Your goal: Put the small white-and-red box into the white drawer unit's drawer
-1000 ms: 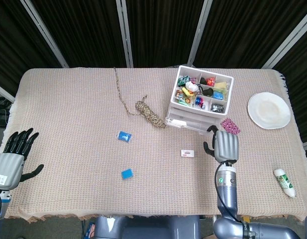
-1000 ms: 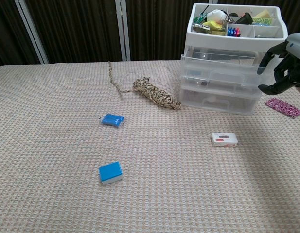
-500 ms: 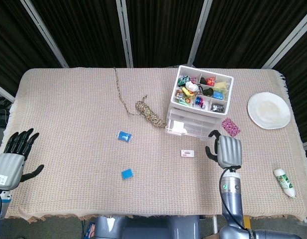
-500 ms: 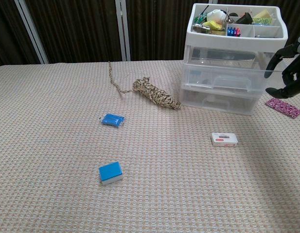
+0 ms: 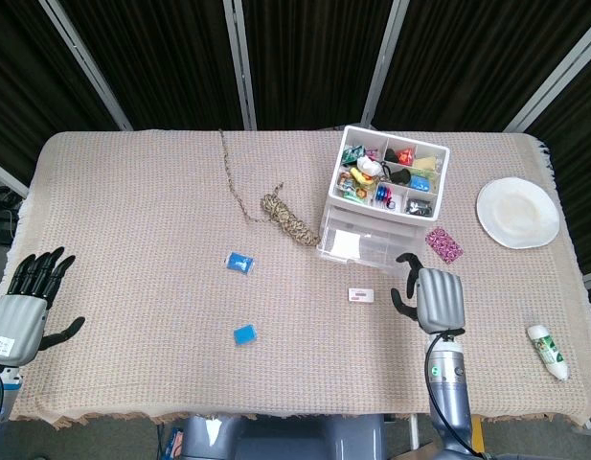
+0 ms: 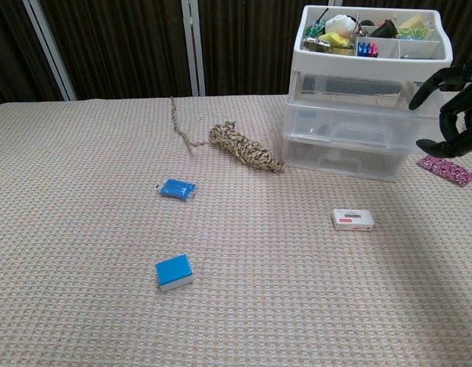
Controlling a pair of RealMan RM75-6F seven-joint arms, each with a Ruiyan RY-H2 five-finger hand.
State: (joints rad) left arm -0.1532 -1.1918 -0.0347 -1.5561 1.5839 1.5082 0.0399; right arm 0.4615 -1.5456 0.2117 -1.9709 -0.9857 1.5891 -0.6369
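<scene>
The right hand (image 5: 437, 298) has its dark fingers (image 6: 450, 107) curled forward with nothing between them, hovering at the front right corner of the white drawer unit (image 5: 384, 201) — whether the fingertips touch the drawer's edge cannot be told from either view. The unit's middle drawer (image 6: 349, 122) is pulled partly out toward the near side, its clear front standing proud of the drawers above and below it. The small white-and-red box (image 5: 361, 295) lies flat on the worktop (image 5: 142, 240), in front of the unit and just to the left of the right hand, apart from both. The left hand (image 5: 25, 305) hovers at the far left edge of the worktop, fingers spread and straight, holding nothing. On top of the unit sits a divided tray (image 5: 391, 175) filled with small colourful odds and ends. A coil of braided rope (image 5: 288, 218) lies just left of the unit, with a loose tail running toward the back of the worktop. Two blue things lie further left — a flat blue packet (image 5: 240, 261) and, nearer the front edge, a blue block (image 5: 244, 334). To the right of the unit are a small pink patterned pouch (image 5: 443, 242), a white plate (image 5: 516, 213), and near the right front corner a white bottle with a green label (image 5: 547, 351) lying on its side.
</scene>
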